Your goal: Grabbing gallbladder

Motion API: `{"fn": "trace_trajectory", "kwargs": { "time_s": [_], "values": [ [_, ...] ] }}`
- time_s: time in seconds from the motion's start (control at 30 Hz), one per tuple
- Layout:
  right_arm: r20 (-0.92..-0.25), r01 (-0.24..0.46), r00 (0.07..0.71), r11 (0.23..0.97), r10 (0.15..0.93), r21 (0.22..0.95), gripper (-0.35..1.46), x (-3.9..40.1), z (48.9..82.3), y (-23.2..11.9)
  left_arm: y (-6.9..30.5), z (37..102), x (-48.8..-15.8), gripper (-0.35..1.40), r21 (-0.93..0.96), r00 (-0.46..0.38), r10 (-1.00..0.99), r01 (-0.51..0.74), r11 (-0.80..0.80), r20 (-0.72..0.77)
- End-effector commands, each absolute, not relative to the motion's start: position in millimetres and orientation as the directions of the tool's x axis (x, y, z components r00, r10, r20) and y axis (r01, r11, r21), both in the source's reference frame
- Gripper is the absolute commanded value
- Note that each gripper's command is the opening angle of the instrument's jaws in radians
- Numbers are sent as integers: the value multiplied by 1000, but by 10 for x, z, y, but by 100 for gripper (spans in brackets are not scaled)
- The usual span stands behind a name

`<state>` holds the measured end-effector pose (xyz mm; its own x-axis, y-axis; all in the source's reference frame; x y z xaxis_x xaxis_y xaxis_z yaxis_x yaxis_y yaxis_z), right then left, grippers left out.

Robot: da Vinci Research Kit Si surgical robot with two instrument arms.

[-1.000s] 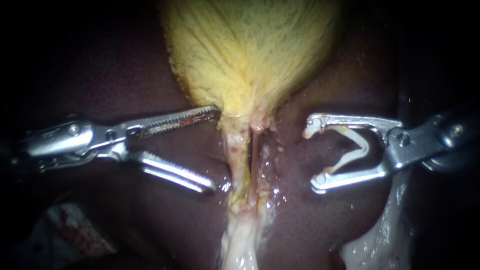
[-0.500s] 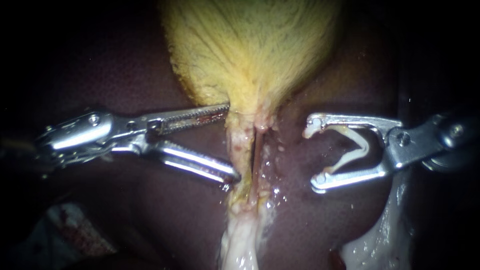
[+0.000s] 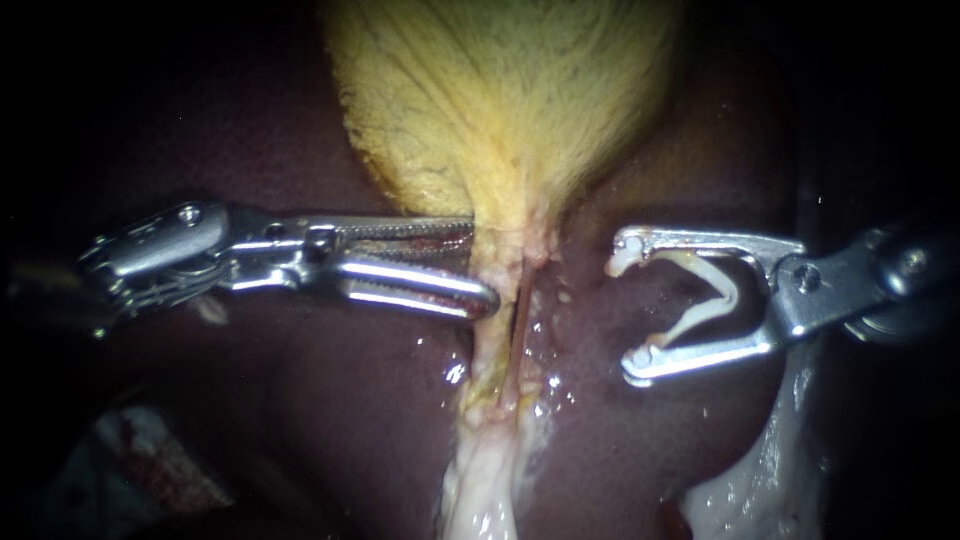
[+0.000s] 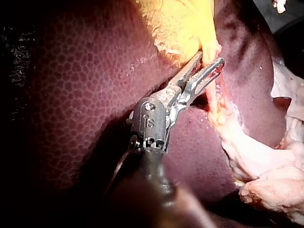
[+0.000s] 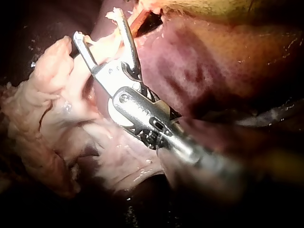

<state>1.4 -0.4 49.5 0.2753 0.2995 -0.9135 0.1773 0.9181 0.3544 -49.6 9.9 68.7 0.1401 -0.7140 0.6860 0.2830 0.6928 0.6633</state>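
Observation:
The yellow gallbladder [image 3: 500, 100] hangs down the middle of the endoscope view and narrows to a neck [image 3: 505, 245]. My left instrument [image 3: 482, 262] comes in level from the left, and its toothed jaws stand partly open at the neck's left edge. The left wrist view shows the same jaws [image 4: 212, 58] parted in a V at the yellow tissue [image 4: 180, 23]. My right instrument [image 3: 625, 312] sits apart to the right of the neck over the liver, its jaws spread wide around a pale V-shaped clip [image 3: 705, 290]. It also shows in the right wrist view [image 5: 98, 24].
Dark red liver [image 3: 250, 150] surrounds the gallbladder. Below the neck a thin reddish tube [image 3: 518, 330] runs down beside a pale strand [image 3: 483, 345] into whitish fatty tissue [image 3: 480, 490]. More pale tissue [image 3: 770, 470] lies at the lower right.
My left instrument moved right to the gallbladder's neck, and its jaws went from wide open to about half open at the tissue. The right instrument stayed still.

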Motion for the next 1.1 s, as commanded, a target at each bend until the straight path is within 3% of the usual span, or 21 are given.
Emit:
{"fn": "trace_trajectory", "kwargs": {
  "time_s": [0.03, 0.27, 0.33, 1.1],
  "values": [
    [-914, 178, 275, 918, 299, 354, 60, 14, 495, -4, 99, 686, -496, 11, 666, 139, -718, 289, 688, 682],
    [-914, 178, 275, 918, 299, 354, 60, 14, 495, -4, 98, 685, -491, -19, 680, 143, -748, 331, 654, 649],
    [-914, 178, 275, 918, 299, 354, 60, 14, 495, -4, 97, 684, -489, -35, 687, 144, -756, 337, 644, 638],
    [-914, 178, 275, 918, 299, 354, 60, 14, 494, -4, 96, 677, -485, -35, 698, 159, -775, 351, 624, 612]
  ]
}}
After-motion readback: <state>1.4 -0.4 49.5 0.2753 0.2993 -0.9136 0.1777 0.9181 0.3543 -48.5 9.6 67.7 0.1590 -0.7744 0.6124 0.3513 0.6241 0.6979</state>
